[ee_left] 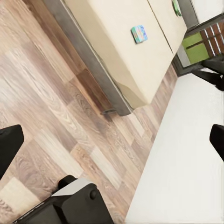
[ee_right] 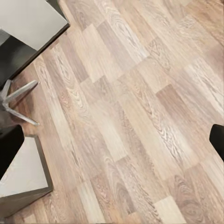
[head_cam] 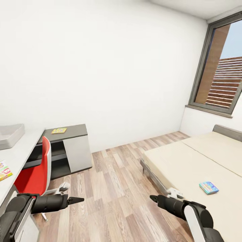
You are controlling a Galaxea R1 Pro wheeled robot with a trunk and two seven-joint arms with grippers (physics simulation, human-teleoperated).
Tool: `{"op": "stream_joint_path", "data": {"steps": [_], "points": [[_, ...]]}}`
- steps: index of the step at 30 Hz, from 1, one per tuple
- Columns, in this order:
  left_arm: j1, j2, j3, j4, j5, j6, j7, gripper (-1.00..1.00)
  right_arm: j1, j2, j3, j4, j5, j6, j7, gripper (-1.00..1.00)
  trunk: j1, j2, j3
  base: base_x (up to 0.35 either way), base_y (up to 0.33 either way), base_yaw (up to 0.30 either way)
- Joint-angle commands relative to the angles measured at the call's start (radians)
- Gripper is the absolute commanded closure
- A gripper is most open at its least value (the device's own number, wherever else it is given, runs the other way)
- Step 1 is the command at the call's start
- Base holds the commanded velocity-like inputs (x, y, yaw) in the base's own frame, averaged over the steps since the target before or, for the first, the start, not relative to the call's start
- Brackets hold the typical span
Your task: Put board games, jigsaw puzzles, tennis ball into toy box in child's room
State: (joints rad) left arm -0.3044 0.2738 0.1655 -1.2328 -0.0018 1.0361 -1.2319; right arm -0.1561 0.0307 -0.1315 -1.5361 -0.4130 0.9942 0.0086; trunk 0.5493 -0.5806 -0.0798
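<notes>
Blue board game (head_cam: 208, 187): lies flat on the beige mattress of the bed (head_cam: 188, 164), near the side closest to the robot; in the left wrist view it shows as a small blue-green box (ee_left: 138, 33) on the same mattress.
Puzzle slab (head_cam: 58, 130): a thin yellow mosaic piece lying flat on the lower dark grey desk top (head_cam: 72, 130), near the wall.
Colourful flat box (head_cam: 4, 170): at the left edge of the head view, on the pale grey desk top (head_cam: 16, 151); partly cut off, so its kind cannot be told.
Toy box (head_cam: 10, 135): light grey bin with sloping sides on the pale top, against the wall, well apart from the bed.
Left gripper (head_cam: 78, 200): held low over the wood-plank floor (head_cam: 114, 188), pointing toward the middle of the room; jaws wide open, holding nothing.
Right gripper (head_cam: 153, 198): also low over the floor, just beside the bed's corner, pointing toward the left gripper; whether its jaws are open or closed cannot be told.
Red chair (head_cam: 35, 171): stands at the desk, between the left arm and the dark top.
Window (head_cam: 222, 67): dark-framed, in the wall beyond the bed.
</notes>
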Motion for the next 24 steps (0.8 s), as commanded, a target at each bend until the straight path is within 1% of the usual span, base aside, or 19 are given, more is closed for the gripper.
{"op": "stream_joint_path", "data": {"steps": [1, 6, 11, 12, 24], "points": [[-0.001, -0.001, -0.002, 0.003, -0.004, 0.008, -0.016, -1.00, -0.001, -0.003, -0.011, 0.000, -0.034, 0.007, 0.000, -1.00, -0.004, 0.006, 0.001, 0.000, 0.000, -0.189], [-0.001, -0.001, -0.006, 0.009, -0.008, 0.005, -0.033, -1.00, -0.002, -0.016, -0.022, 0.001, -0.085, 0.011, -0.001, -1.00, -0.023, 0.041, 0.015, 0.000, 0.000, -0.227], [-0.001, -0.001, -0.006, 0.013, -0.009, 0.004, -0.037, -1.00, -0.002, -0.024, -0.026, 0.005, -0.100, 0.012, 0.000, -1.00, -0.042, 0.076, 0.029, 0.000, 0.000, -0.259], [-0.001, -0.001, -0.005, 0.015, -0.008, 0.003, -0.039, -1.00, -0.002, -0.031, -0.027, 0.007, -0.105, 0.012, 0.000, -1.00, -0.046, 0.083, 0.032, 0.000, 0.000, -0.272], [-0.001, 0.001, -0.004, 0.016, -0.010, 0.002, -0.041, -1.00, -0.002, -0.040, -0.028, 0.010, -0.108, 0.012, 0.001, -1.00, -0.092, 0.167, 0.069, 0.000, 0.000, -0.276]]}}
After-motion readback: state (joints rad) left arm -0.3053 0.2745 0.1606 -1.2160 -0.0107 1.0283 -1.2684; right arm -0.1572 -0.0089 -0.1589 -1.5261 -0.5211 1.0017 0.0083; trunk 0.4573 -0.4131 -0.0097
